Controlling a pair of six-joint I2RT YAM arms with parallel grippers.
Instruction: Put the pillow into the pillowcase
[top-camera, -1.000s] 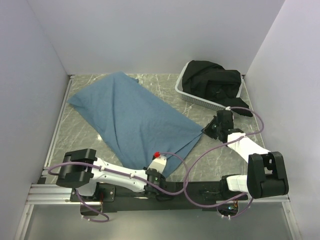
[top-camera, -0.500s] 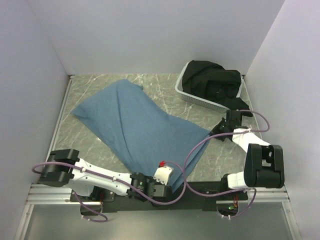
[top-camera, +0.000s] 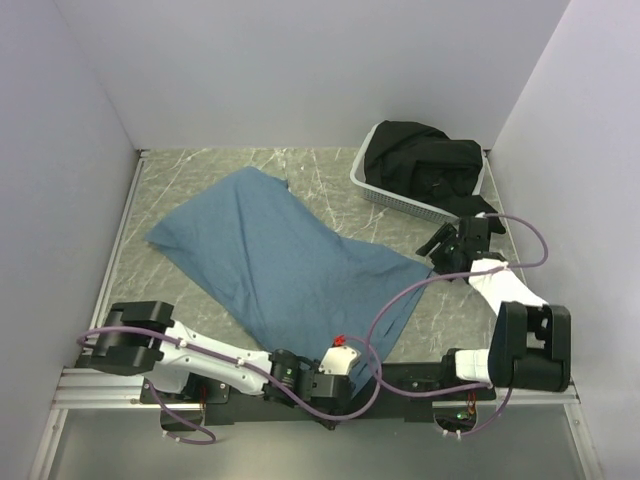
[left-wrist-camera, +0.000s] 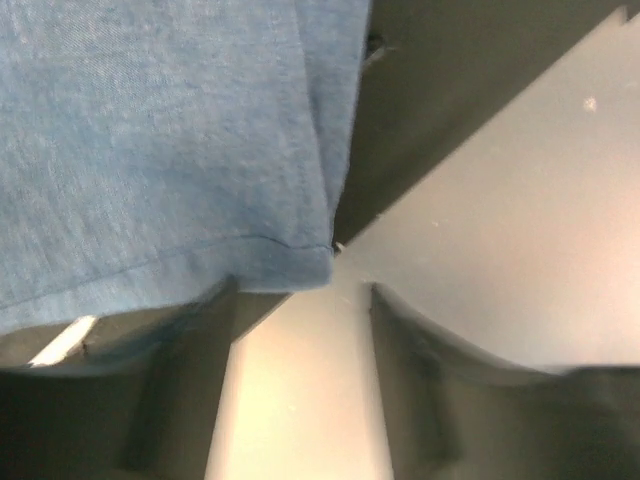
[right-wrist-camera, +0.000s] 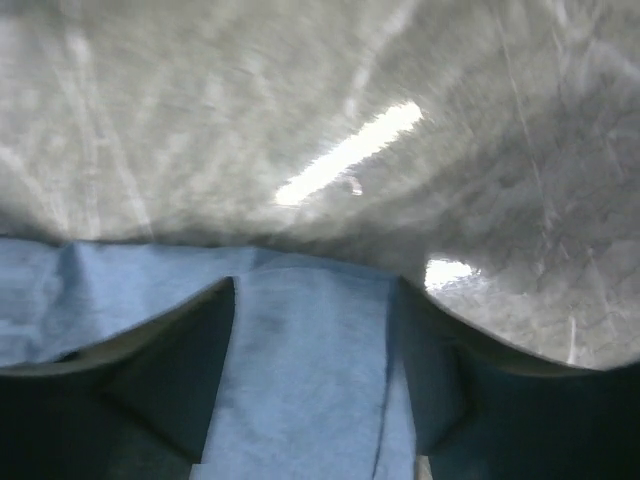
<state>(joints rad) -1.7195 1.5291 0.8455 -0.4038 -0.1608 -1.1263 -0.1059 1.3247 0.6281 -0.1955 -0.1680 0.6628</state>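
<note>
Lying diagonally across the marble table, the dusty-blue pillowcase reached from far left to near right; the right gripper had its jaws spread with the cloth's right corner between them; the left gripper gaped too, the near hem possibly brushing one finger.

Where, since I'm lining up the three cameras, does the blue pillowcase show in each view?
Top external: the pillowcase lies diagonally across the middle of the table.
Left wrist: it fills the upper left, its hemmed corner near the centre.
Right wrist: it runs along the bottom edge.
Shared landmark: the grey marbled table, in the top and right wrist views; the left wrist view does not show it.
</note>
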